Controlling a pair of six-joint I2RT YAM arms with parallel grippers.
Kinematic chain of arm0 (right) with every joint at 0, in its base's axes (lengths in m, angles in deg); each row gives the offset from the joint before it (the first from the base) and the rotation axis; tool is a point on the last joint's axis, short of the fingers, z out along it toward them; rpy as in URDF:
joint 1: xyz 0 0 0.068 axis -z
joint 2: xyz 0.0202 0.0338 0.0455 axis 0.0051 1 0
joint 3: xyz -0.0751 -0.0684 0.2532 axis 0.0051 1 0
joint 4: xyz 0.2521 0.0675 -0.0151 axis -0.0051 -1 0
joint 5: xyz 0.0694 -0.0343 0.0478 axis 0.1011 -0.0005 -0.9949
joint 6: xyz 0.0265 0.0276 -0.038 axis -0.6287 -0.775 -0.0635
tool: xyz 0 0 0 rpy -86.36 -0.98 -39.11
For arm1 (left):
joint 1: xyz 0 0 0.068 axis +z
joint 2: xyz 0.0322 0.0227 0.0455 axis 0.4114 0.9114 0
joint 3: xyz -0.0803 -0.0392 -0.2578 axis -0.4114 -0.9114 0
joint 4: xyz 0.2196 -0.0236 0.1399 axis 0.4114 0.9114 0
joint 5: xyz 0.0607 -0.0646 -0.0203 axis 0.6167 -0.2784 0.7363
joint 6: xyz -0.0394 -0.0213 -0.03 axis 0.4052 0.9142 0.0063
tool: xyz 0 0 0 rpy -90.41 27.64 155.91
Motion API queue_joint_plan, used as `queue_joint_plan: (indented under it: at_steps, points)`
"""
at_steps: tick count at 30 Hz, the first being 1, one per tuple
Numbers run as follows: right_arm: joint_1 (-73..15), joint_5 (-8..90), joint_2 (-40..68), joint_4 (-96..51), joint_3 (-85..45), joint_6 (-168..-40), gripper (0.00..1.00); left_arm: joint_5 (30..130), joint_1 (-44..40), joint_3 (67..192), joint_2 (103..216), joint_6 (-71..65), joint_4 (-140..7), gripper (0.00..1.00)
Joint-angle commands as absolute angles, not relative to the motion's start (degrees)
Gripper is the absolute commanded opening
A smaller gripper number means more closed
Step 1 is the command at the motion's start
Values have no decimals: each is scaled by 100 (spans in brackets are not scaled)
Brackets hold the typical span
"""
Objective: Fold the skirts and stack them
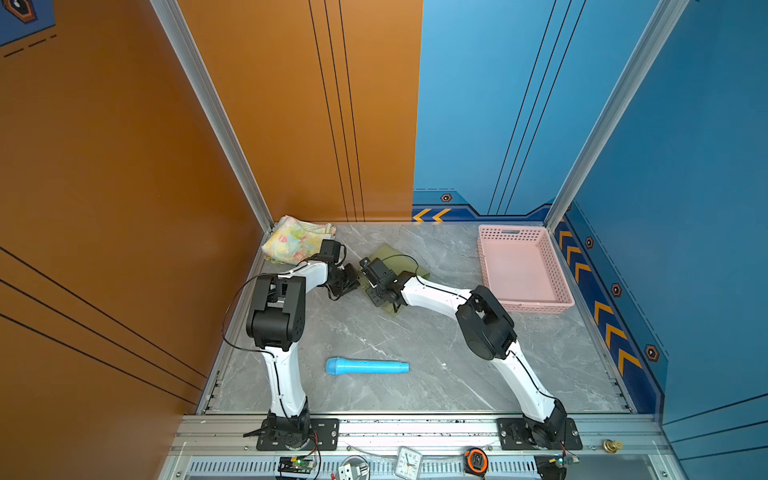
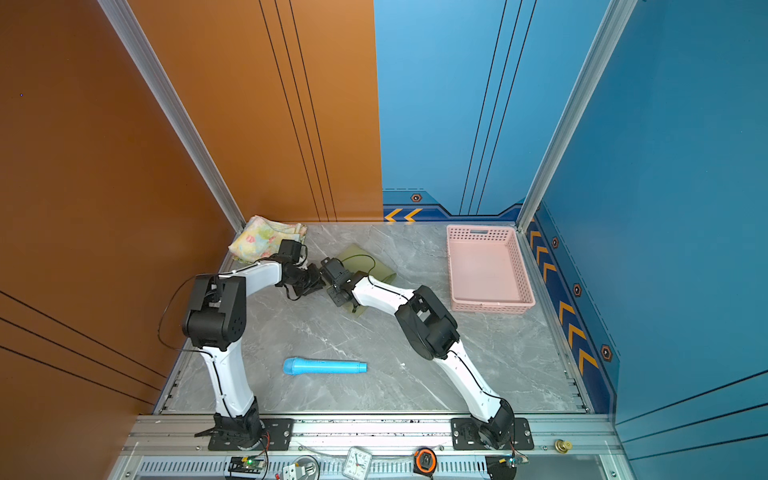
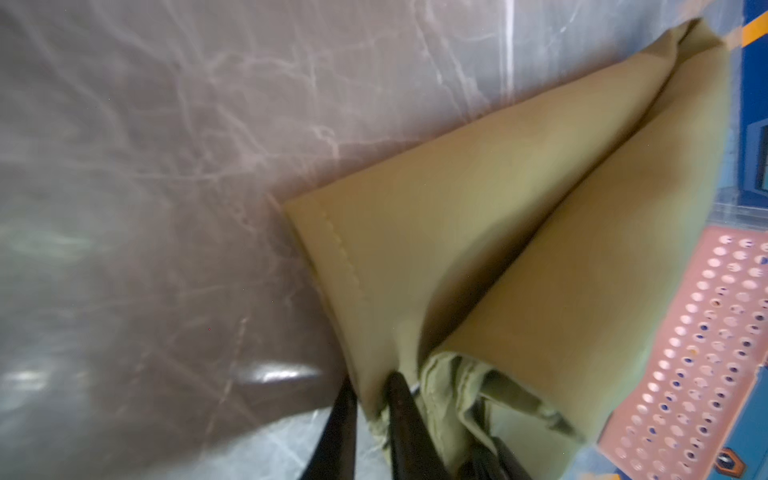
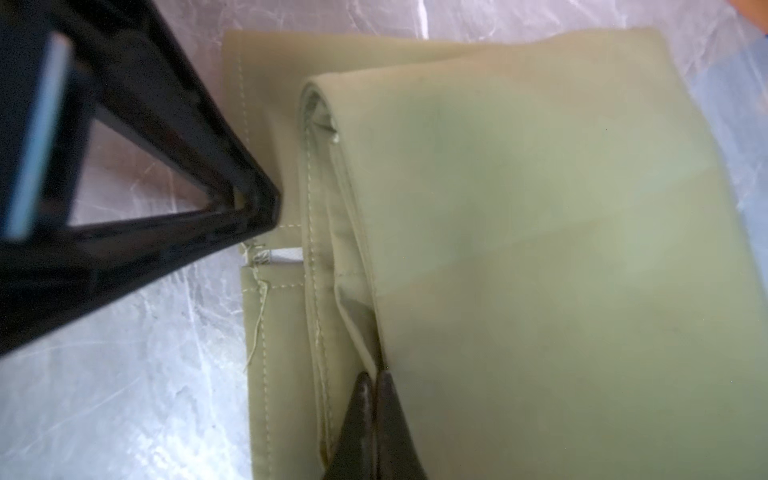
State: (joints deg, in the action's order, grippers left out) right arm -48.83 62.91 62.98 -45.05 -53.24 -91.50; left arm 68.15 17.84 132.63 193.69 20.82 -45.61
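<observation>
Left tool (image 3: 371, 388): jaws pinched shut on a corner of the olive skirt (image 3: 478, 232), with cloth between the two fingers.
Right tool (image 4: 374, 376): jaws closed on the rim of the same skirt's folded-over top layer. The left tool's black tip touches the stitched edge just beside it.
Olive skirt: partly folded on the grey worktop (image 1: 415, 332), about midway across and toward the far edge. Both tools meet over it, and the arms hide much of it in both top views.
Floral skirt (image 1: 295, 239): folded, in the far left corner, apart from the olive skirt.
Pink basket (image 1: 515, 237): in the far right corner, along the right edge.
Blue cylinder (image 1: 368, 366): on its side near the front edge, between the arm bases.
</observation>
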Motion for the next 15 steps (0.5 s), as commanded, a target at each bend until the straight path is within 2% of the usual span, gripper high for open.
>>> queue_joint_plan:
  at_steps: [1, 15]
  points:
    - [-4802, 6188, 6311, -4722, -5523, -9138, 0, 6698, 1697, 13149, 19617, 2187, -4856, 0]
    - [-4698, 5275, 5465, -4856, -5320, -9580, 0, 6768, 1667, 12970, 19748, 2398, -5118, 0]
